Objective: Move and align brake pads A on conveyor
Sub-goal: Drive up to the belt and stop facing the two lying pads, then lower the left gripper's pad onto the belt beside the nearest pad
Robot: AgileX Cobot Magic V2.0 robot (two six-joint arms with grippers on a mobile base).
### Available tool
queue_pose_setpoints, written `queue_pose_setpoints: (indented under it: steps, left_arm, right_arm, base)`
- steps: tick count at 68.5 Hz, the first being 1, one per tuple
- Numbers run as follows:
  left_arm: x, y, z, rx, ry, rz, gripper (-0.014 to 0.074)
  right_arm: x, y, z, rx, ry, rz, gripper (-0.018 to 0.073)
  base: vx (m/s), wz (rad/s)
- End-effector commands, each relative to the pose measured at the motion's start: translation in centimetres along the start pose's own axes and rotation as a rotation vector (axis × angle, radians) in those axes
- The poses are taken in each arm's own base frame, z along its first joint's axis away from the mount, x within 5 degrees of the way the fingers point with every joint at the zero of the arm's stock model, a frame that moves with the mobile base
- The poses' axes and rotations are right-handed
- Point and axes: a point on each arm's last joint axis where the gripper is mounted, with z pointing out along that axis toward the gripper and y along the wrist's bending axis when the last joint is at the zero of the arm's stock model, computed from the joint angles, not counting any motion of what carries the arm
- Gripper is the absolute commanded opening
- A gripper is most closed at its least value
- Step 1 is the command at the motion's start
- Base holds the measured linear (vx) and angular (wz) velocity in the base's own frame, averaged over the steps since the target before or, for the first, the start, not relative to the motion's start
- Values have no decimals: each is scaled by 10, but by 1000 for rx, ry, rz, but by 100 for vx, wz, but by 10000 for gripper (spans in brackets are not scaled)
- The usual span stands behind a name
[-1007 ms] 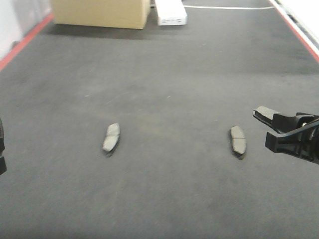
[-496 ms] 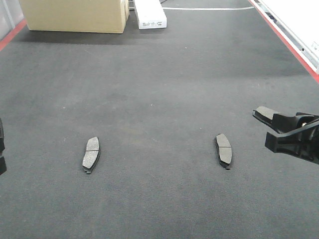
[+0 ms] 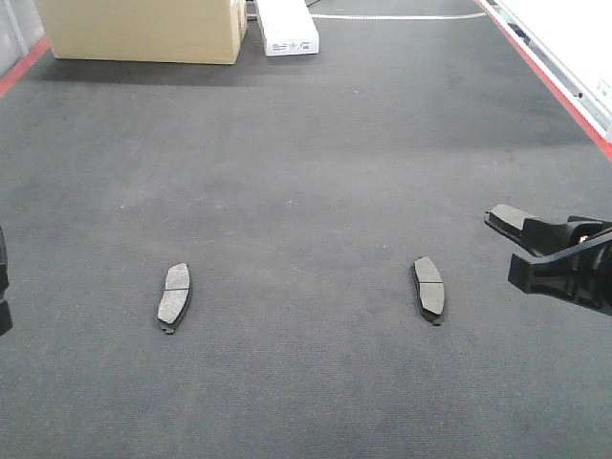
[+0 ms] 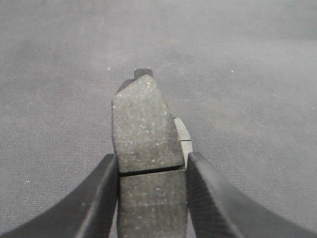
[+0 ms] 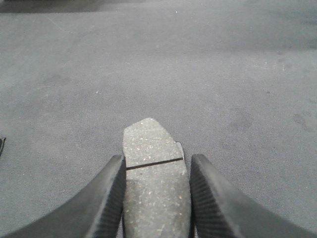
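Observation:
Two brake pads A lie flat on the conveyor point(image 3: 306, 172), one at the left point(image 3: 174, 296) and one at the right point(image 3: 429, 289), both lengthwise and well apart. My right gripper point(image 3: 507, 247) hovers just right of the right pad. In the right wrist view this gripper point(image 5: 155, 163) is shut on another pad point(image 5: 151, 146), whose groove sits between the fingers. My left gripper point(image 4: 151, 161) is shut on a pad point(image 4: 143, 124) above the belt. A pale sliver point(image 4: 182, 136) peeks out by that pad's right edge. Only a black edge of the left gripper point(image 3: 3, 287) shows in the front view.
A cardboard box point(image 3: 143, 29) and a white box point(image 3: 285, 27) stand at the far end of the belt. Red strips run along the left edge point(image 3: 19, 62) and the right edge point(image 3: 559, 86).
From two seconds ago, the whole scene slid left and nearer in the front view, pads and boxes alike. Since a second ago nothing has moved. Both grippers keep their places.

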Motion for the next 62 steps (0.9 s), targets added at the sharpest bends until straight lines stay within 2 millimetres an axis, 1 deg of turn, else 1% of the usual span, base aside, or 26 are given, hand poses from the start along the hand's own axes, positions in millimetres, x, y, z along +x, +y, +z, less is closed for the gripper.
queue_pose_setpoints:
  steps: [1,38,51,62]
  left_arm:
    - [-14,-6,-6,54,-102,7,118]
    - [-16,-7,-6,61,-115,10,118]
    - [-17,-9,-6,85,-120,-25,122]
    - [-20,-16,8,115,-91,-20,129]
  right_arm:
    - [-16,4,-7,-47,-98,-25,49]
    - [-16,4,-7,-47,-98,-25,49]
    - [-16,4,-7,-47,-98,-25,49]
    - [-16,4,-7,-47,-98,-25,49]
  base:
    - [0,0]
    - [0,0]
    - [0,0]
    - [0,0]
